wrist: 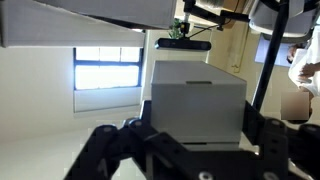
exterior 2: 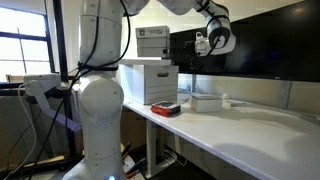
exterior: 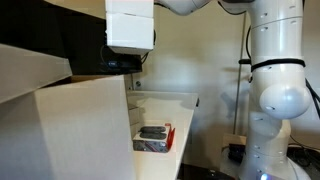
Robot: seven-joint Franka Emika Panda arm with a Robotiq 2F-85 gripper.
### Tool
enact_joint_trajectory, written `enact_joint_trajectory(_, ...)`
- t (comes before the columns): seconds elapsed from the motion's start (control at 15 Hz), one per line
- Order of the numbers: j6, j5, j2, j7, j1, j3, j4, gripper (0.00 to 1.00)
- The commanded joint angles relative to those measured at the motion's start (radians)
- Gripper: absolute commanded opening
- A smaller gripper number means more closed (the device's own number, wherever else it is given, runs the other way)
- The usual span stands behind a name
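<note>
A: Containers?
B: Big white box (exterior 2: 150, 85) on the table (exterior 2: 250, 125), contents hidden. Smaller white box (exterior 2: 152, 42) held just above it. Flat white box (exterior 2: 207, 101) nearby. Red-and-white box (exterior 2: 166, 107) at the table edge has dark shapes on top.
A: Tool?
B: Gripper (exterior 2: 207, 42) mostly open, holding the smaller white box above the big white box.
</note>
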Motion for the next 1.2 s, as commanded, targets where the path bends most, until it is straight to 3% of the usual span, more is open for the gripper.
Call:
enact_joint_trajectory(0.0,-0.002,0.003,0.001,0.004,-0.001,0.004,0.009,0.83)
enact_joint_trajectory(0.27,-0.002,0.006,0.001,0.008,0.0,0.006,0.022,0.83)
enact_joint_trajectory(0.33,-0.002,0.006,0.001,0.008,0.0,0.006,0.022,0.58)
enact_joint_trajectory(1.13,-0.003,0.002,0.09,0.023,0.019,0.028,0.148,0.58)
